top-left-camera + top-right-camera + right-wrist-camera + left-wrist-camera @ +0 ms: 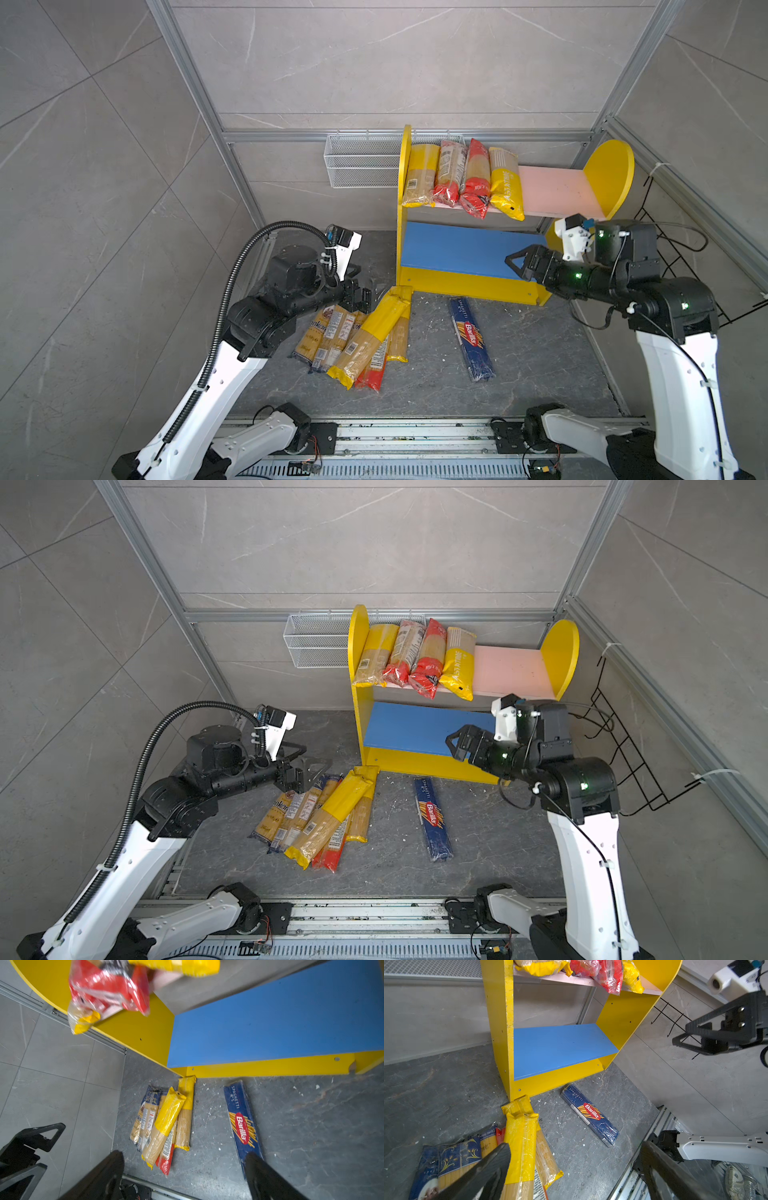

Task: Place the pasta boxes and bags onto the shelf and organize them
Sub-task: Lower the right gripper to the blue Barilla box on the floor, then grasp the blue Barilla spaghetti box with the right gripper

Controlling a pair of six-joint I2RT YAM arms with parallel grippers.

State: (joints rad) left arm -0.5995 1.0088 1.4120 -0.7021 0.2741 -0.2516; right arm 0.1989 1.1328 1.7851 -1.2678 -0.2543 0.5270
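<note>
My left gripper [576, 1147] hangs wide and empty over the spaghetti packet pile [357, 340]. My right gripper [185, 1154], equally wide and empty, hovers before the blue lower board [457, 245] of the shelf [404, 187].

We see shelf [611, 174] side panels yellow, upper board [552, 189] pink, lower board [457, 247] blue. We note lone packet [471, 338] dark blue, red oval logo. Shelved packets [505, 185] yellow and red. Tabletop [540, 353] dark grey, marbled. Mesh basket [357, 166] white.
</note>
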